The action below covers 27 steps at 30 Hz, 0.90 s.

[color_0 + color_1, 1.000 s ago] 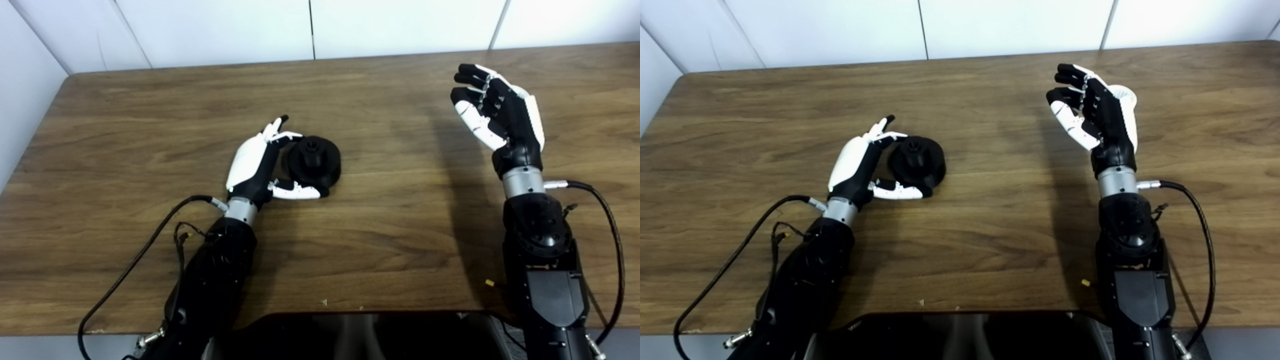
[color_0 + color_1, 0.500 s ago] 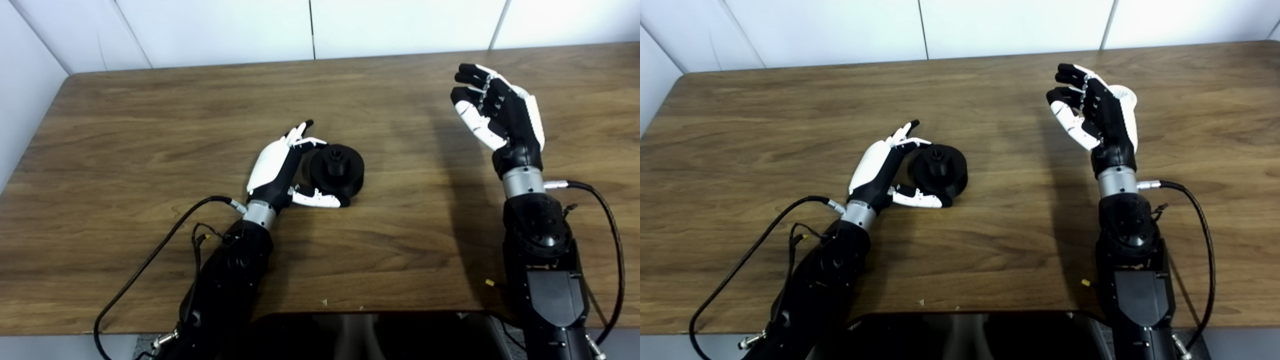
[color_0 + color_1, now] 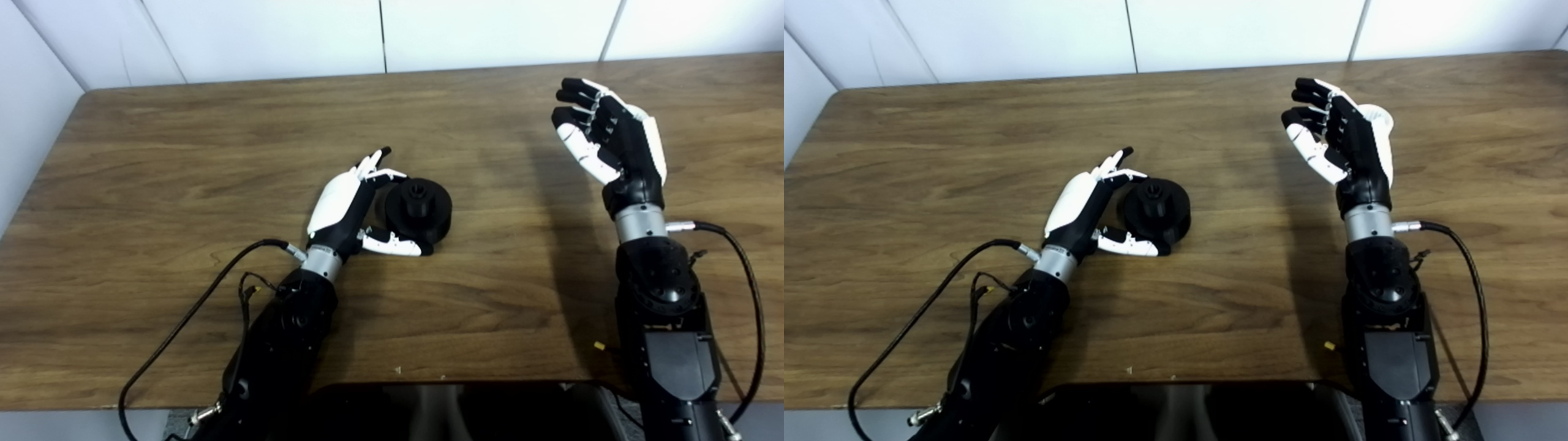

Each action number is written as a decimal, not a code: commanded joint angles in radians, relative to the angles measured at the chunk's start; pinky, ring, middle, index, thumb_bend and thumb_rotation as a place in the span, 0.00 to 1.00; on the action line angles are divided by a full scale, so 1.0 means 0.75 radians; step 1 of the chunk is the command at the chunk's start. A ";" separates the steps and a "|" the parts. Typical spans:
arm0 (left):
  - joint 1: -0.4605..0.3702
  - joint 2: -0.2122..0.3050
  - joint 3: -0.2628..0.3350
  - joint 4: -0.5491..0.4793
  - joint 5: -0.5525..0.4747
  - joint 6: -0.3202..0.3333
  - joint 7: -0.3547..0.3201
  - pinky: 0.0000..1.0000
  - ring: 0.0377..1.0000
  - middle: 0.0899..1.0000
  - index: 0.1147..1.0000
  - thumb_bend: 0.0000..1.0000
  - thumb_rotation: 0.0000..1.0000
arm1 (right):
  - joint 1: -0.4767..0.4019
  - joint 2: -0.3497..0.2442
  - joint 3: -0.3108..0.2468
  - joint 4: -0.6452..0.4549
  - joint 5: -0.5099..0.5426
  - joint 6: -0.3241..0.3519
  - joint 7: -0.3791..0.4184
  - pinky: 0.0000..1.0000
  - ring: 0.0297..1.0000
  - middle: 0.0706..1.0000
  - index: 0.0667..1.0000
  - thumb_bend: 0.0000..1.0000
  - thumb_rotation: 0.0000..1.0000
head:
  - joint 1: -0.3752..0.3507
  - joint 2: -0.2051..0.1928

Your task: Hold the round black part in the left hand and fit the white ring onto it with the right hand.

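- Left eye view: round black part [image 3: 418, 209] on the tabletop [image 3: 184, 153] near centre, hub upward.
- Left hand [image 3: 355, 205]: at the part's 9 o'clock, fingers [image 3: 392, 244] curled round its rim, part not lifted; grasp judged begun, not secured.
- Right hand [image 3: 1344, 147]: raised at 2 o'clock, well apart, fingers curled, holding nothing.
- White ring [image 3: 1379, 114]: mostly hidden behind the right hand.
- Outstanding: lifting the part, fetching the ring, fitting.

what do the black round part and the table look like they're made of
Black round part: likely plastic, matte black with dull, even shading and no glints; possibly moulded or printed, can't tell. Table: wood or wood-look laminate, brown with a grain pattern and slight sheen.
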<state>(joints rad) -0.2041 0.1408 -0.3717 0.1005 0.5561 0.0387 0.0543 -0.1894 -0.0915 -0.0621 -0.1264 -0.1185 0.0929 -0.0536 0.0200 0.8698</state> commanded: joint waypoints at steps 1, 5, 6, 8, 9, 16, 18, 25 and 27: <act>-0.027 -0.007 -0.014 0.020 0.023 -0.003 -0.030 1.00 1.00 1.00 0.56 0.98 0.25 | -0.040 0.000 0.001 -0.046 -0.004 -0.051 -0.011 0.69 0.71 0.73 0.74 0.57 0.42 | -0.005 0.001; -0.023 -0.002 -0.005 0.021 0.022 -0.013 -0.028 1.00 1.00 1.00 0.56 0.99 0.25 | -0.038 0.005 0.007 -0.048 -0.015 -0.051 -0.014 0.69 0.71 0.74 0.73 0.59 0.43 | -0.029 -0.003; -0.022 0.001 -0.003 0.020 0.021 -0.018 -0.028 1.00 1.00 1.00 0.56 0.99 0.26 | -0.037 0.007 0.009 -0.051 -0.020 -0.050 -0.016 0.69 0.71 0.74 0.73 0.58 0.44 | -0.042 -0.006; -0.020 0.008 0.002 0.018 0.025 -0.023 -0.027 1.00 1.00 1.00 0.56 0.99 0.26 | -0.036 0.012 0.015 -0.054 -0.030 -0.048 -0.020 0.68 0.71 0.74 0.73 0.58 0.44 | -0.067 -0.005; -0.019 0.013 0.006 0.014 0.020 -0.020 -0.035 1.00 1.00 1.00 0.56 0.99 0.26 | -0.036 0.015 0.017 -0.056 -0.033 -0.048 -0.021 0.68 0.70 0.74 0.73 0.58 0.44 | -0.084 0.000; -0.018 0.046 0.027 -0.012 -0.001 -0.022 -0.094 1.00 1.00 1.00 0.57 0.98 0.29 | -0.033 0.031 0.032 -0.052 -0.048 -0.073 -0.031 0.66 0.70 0.74 0.73 0.57 0.44 | -0.158 -0.002; -0.016 0.051 0.035 -0.018 -0.007 -0.026 -0.101 1.00 1.00 1.00 0.57 0.99 0.29 | -0.031 0.036 0.038 -0.054 -0.060 -0.071 -0.036 0.64 0.70 0.74 0.73 0.57 0.45 | -0.187 -0.003; -0.012 0.065 0.055 -0.038 -0.015 -0.024 -0.128 1.00 1.00 1.00 0.56 0.99 0.28 | -0.030 0.060 0.059 -0.065 -0.080 -0.057 -0.050 0.65 0.70 0.73 0.72 0.56 0.46 | -0.324 -0.020; -0.011 0.066 0.061 -0.037 -0.015 -0.031 -0.128 1.00 1.00 1.00 0.56 0.99 0.28 | -0.029 0.067 0.062 -0.059 -0.086 -0.069 -0.056 0.64 0.70 0.73 0.72 0.56 0.46 | -0.344 -0.024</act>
<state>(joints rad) -0.2052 0.1709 -0.3338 0.0869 0.5410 0.0164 -0.0353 -0.1835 -0.0478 -0.0180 -0.1346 -0.1754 0.0865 -0.0819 -0.2240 0.8544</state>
